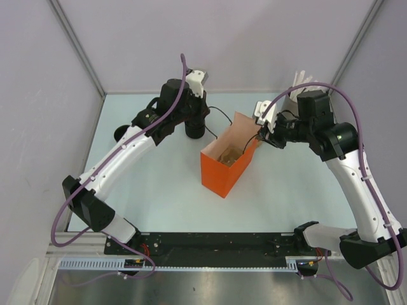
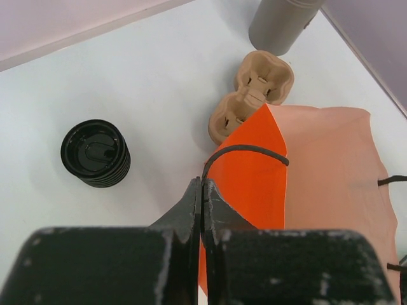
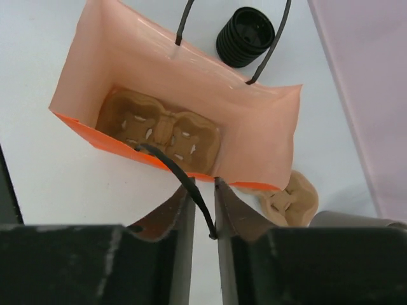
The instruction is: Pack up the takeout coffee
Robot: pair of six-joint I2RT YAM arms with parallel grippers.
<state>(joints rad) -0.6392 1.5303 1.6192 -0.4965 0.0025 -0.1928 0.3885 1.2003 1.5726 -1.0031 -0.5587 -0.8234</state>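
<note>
One bag handle pinched in left claw, other handle loose inside narrow right claw — coffee cup apart, beside left claw.

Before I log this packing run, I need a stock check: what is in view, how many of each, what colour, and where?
takeout coffee: 2, black with black lids, on the table left of the bag, not in it.
orange bag: 1, orange outside and pale inside, standing open mid-table.
cup carrier: 2, brown; one in the bag's bottom, one on the table between bag and tub.
grey tub: 1, grey, far right corner, holding white sticks.
left pincer: 1, black, shut on one black bag handle.
right pincer: 1, black, jaws slightly apart around the other handle.
</note>
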